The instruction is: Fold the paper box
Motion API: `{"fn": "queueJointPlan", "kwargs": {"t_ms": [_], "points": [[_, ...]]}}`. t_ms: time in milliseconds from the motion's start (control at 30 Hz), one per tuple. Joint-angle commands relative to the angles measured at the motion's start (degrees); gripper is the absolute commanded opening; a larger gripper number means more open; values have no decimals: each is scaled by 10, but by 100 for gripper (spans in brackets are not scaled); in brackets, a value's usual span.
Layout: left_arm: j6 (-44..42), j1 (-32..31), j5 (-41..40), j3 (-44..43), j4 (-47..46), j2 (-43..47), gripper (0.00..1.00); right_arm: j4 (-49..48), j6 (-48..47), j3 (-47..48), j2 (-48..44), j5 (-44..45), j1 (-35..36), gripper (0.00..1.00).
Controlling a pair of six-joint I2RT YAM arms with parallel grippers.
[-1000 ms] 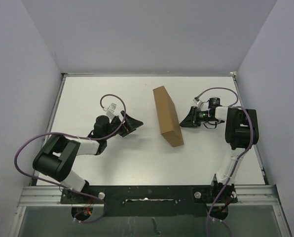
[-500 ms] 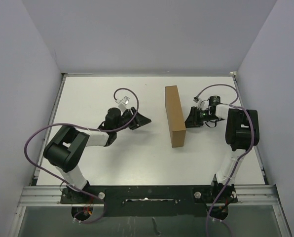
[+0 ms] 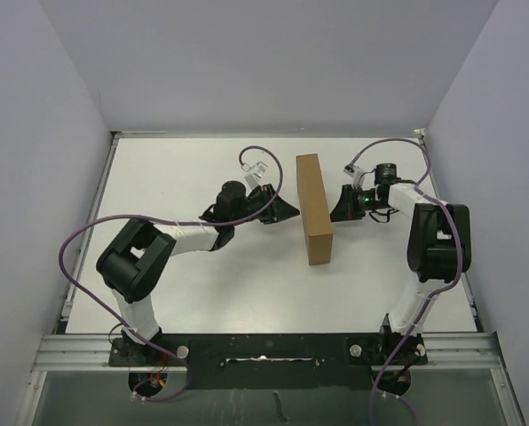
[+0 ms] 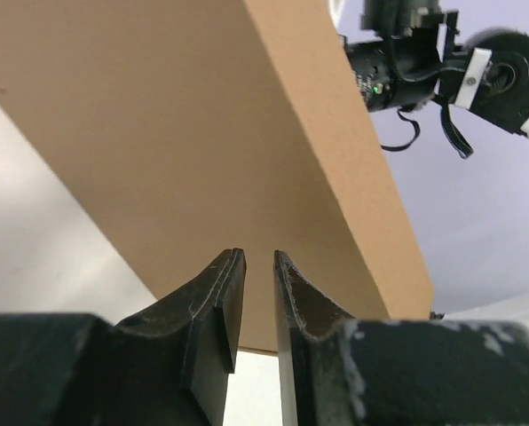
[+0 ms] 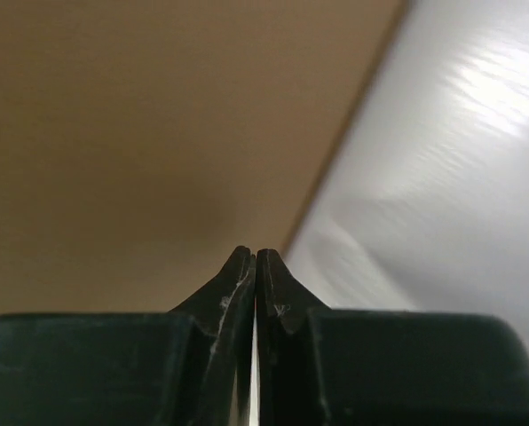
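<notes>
The paper box (image 3: 314,209) is a closed brown carton that stands on its long narrow side in the middle of the white table, running front to back. My left gripper (image 3: 293,211) points at its left face, with the tips just short of the cardboard. In the left wrist view the box (image 4: 202,133) fills the frame, and the left gripper (image 4: 257,253) has only a narrow gap with nothing in it. My right gripper (image 3: 335,210) is against the box's right face. In the right wrist view the right gripper (image 5: 256,251) is shut and empty at the box (image 5: 140,115).
The white table (image 3: 202,284) is walled on the left, back and right by pale panels. Purple cables loop over both arms. The right arm's wrist (image 4: 442,62) shows beyond the box in the left wrist view. The arm bases sit on the black rail (image 3: 264,351) at the near edge.
The box has turned from slanted to straight and shifted slightly right. My left arm has reached right to the box with its jaws narrowing. The right gripper has shut.
</notes>
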State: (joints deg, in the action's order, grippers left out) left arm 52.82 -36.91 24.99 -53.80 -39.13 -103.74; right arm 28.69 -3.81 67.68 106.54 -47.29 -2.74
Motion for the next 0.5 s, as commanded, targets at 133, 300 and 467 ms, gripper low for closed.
{"fn": "queueJointPlan", "kwargs": {"t_ms": [133, 300, 467], "points": [[-29, -46, 23, -56, -14, 0, 19, -90, 116, 13, 34, -187, 108, 0], [-40, -54, 13, -56, 1, 17, 19, -122, 155, 36, 49, -189, 143, 0], [-52, -41, -8, -35, 22, 36, 20, -25, 58, 40, 21, -29, 86, 0]]}}
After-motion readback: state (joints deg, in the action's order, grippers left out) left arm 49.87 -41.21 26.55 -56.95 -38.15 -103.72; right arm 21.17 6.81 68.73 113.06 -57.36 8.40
